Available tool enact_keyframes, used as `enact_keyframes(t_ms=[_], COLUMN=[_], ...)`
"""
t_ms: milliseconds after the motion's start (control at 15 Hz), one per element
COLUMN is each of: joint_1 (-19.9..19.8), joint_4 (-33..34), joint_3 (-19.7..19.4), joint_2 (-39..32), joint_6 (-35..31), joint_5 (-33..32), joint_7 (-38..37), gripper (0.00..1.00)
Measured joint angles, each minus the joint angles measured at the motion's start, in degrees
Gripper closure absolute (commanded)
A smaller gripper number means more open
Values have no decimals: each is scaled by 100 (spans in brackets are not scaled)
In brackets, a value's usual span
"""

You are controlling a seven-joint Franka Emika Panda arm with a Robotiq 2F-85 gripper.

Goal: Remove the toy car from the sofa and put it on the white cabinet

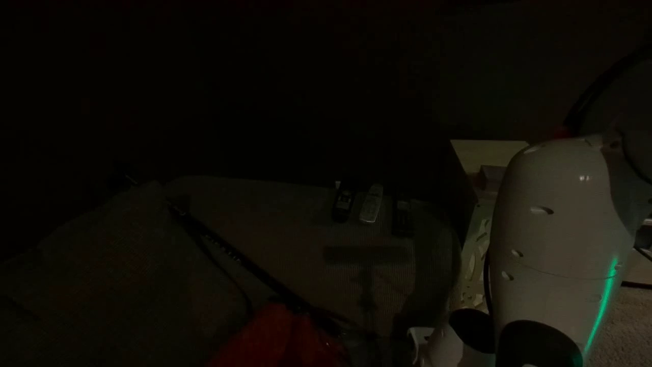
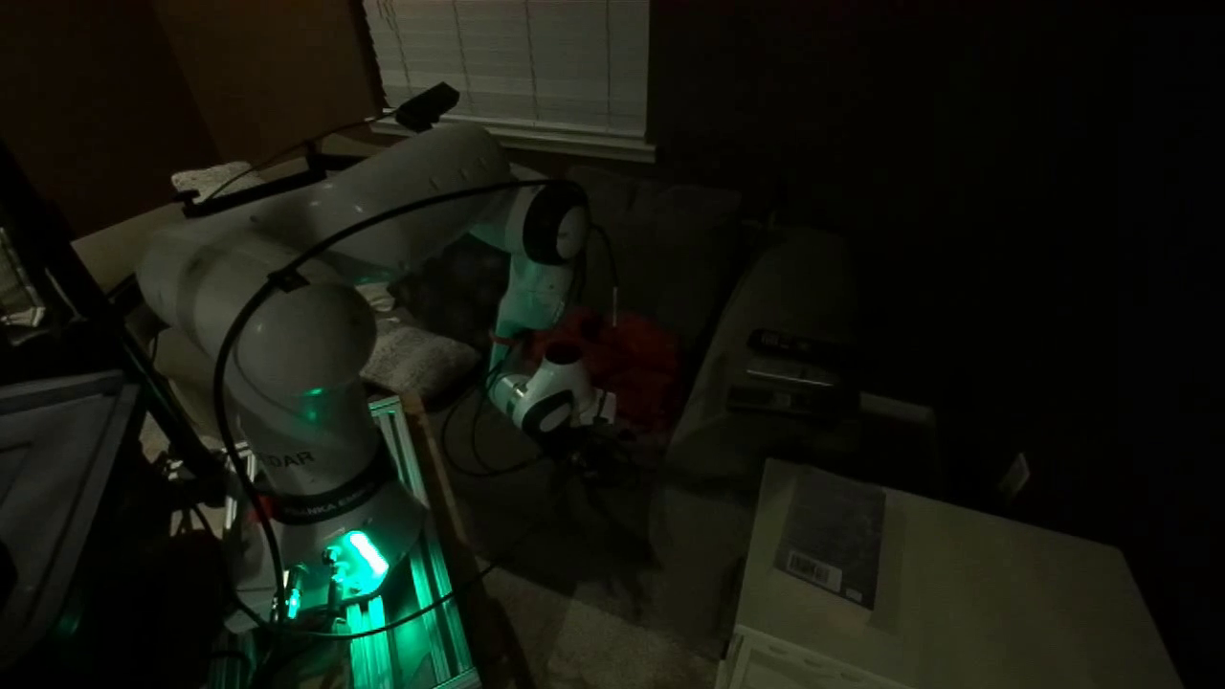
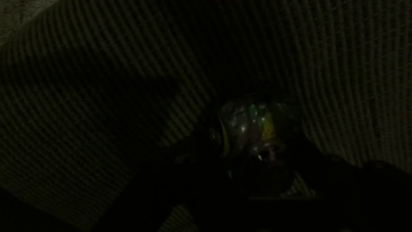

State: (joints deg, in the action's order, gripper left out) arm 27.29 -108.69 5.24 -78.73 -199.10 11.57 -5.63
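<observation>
Super dark sofa [image 3: 354,74], gripper [image 3: 254,138] straddling a toy car [image 3: 262,124].
Can't tell if it's clamped or loose tbh; barcoded package [image 2: 833,531] on the white cabinet [image 2: 1014,584], near the sofa-side corner.

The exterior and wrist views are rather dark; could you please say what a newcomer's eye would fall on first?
Probably, in an exterior view, the bright green light at the base of the white robot arm, then the red item beyond the arm's lower end and the pale window blind at the top. In the wrist view, the glinting, multicoloured toy car stands out between the dark jaws, seen against the ribbed sofa.
</observation>
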Motion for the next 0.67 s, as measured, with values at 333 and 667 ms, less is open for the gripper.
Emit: enact_keyframes(t_ms=[333, 667], joint_1=[-181, -565], joint_4=[-875, -2194], joint_3=[232, 803], joint_2=[524, 1597], joint_6=[-1781, -2743], joint_5=[115, 565], joint_7=[-188, -340], gripper=[60, 60])
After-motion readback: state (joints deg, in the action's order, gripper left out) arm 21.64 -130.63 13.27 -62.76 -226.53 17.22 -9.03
